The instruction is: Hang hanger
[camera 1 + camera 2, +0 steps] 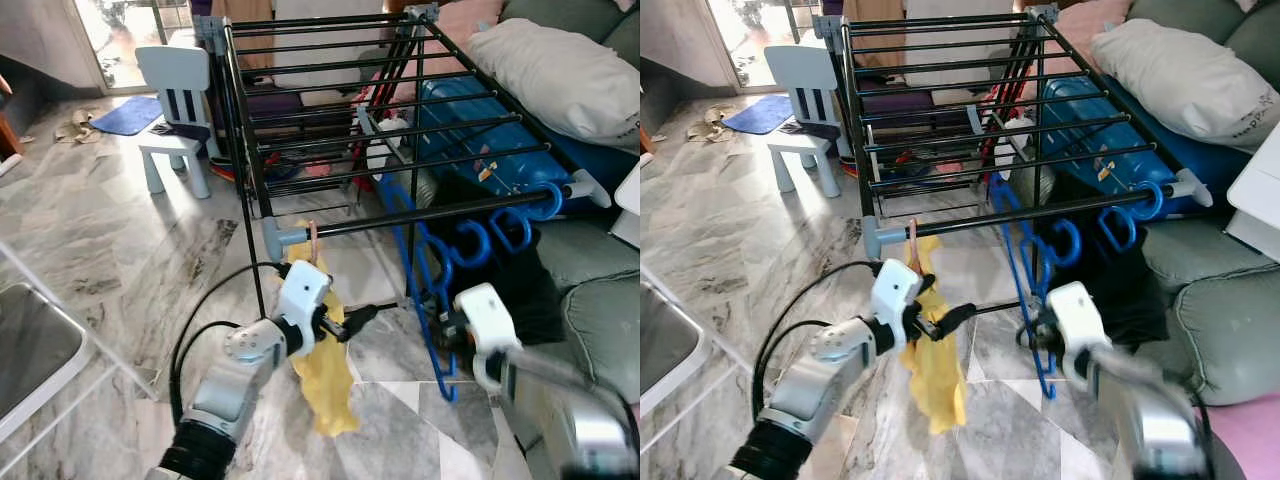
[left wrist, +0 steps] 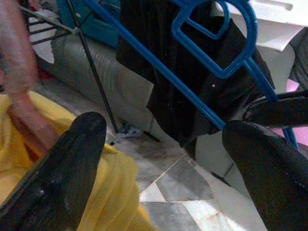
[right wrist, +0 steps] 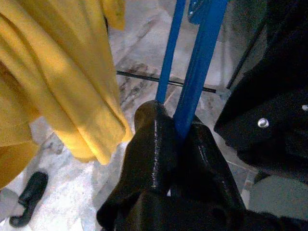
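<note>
- My right claw (image 3: 180, 137) is clamped on a blue hanger (image 1: 415, 270), pinching its lower bars between both fingers (image 3: 154, 144).
- That blue hanger is held up by my right claw, its hook not yet on the front rail of the black drying rack (image 1: 400, 120), low part reaching down near the marble floor (image 1: 120, 250).
- More blue hooks (image 1: 505, 225) sit on the same rail, to the right of it.
- My left claw (image 1: 360, 318) is spread wide, nothing in it, held just beside a yellow cloth (image 1: 325, 385).
- Yellow cloth hangs from a pinkish hanger (image 1: 313, 240) on the rack's front left corner.
- In the left wrist view, one finger (image 2: 62, 168) is against the yellow cloth, other finger apart from it.
- Black garment (image 2: 192, 72) hangs behind the blue hanger.
- Pale blue chair (image 1: 175, 100) stands left of the rack; grey sofa (image 1: 590, 290) with a white pillow (image 1: 560, 75) on the right.
</note>
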Robot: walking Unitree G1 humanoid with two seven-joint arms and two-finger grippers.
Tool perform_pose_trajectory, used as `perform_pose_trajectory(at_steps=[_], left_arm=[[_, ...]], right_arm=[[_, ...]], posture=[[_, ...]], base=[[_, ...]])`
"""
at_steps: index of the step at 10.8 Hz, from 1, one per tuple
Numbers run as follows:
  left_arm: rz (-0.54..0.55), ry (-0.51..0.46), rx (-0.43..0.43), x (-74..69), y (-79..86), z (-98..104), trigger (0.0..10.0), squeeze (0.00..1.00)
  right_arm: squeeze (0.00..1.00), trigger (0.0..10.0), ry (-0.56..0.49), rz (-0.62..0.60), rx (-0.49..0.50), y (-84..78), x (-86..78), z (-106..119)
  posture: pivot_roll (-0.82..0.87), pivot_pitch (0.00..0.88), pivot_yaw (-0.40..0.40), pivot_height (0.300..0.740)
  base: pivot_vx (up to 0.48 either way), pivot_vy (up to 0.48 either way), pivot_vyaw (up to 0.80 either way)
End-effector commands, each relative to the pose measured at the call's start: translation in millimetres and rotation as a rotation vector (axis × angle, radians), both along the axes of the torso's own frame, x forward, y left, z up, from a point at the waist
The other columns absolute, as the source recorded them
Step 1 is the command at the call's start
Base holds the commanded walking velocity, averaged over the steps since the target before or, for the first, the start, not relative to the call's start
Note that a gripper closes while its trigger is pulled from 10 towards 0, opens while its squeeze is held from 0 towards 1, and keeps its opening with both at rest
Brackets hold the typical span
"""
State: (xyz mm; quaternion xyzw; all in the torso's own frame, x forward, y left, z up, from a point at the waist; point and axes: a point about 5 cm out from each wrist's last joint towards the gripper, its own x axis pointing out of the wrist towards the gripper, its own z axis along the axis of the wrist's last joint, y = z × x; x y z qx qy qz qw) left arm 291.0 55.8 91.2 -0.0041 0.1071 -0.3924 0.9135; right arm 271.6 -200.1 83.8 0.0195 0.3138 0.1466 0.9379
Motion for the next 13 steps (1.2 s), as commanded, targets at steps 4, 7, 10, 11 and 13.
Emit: perform_pose_trajectory(at_steps=[4, 7, 10, 11, 13], left_arm=[[0.019, -0.029, 0.033, 2.2, 11.0, 7, 10.0, 0.00], [0.022, -0.030, 0.049, 1.7, 15.3, 7, 10.0, 0.00], [0.022, -0.029, 0.069, 0.3, 19.2, 7, 10.0, 0.00], [0.026, -0.029, 0.084, -0.3, 23.2, 7, 10.0, 0.00], [0.036, -0.029, 0.099, -1.8, 29.3, 8, 10.0, 0.00]], right_arm=[[0.00, 10.0, 0.068, 0.065, -0.004, -2.7, 24.7, 1], [0.00, 10.0, 0.062, 0.103, -0.004, 0.3, 40.1, 10], [0.00, 10.0, 0.076, 0.130, -0.004, 1.1, 52.2, 11], [0.00, 10.0, 0.083, 0.086, 0.051, -4.5, 64.1, 16], [0.00, 10.0, 0.125, 0.047, 0.094, -7.6, 67.5, 8]], posture=[[0.04, 0.000, -0.042, 0.740], [0.05, 0.000, -0.043, 0.740], [0.07, 0.000, -0.046, 0.740], [0.09, 0.000, -0.051, 0.740], [0.12, 0.000, -0.062, 0.740]], base=[[0.000, 0.000, 0.00], [0.000, 0.000, 0.00], [0.000, 0.000, 0.00], [0.000, 0.000, 0.00], [0.000, 0.000, 0.00]])
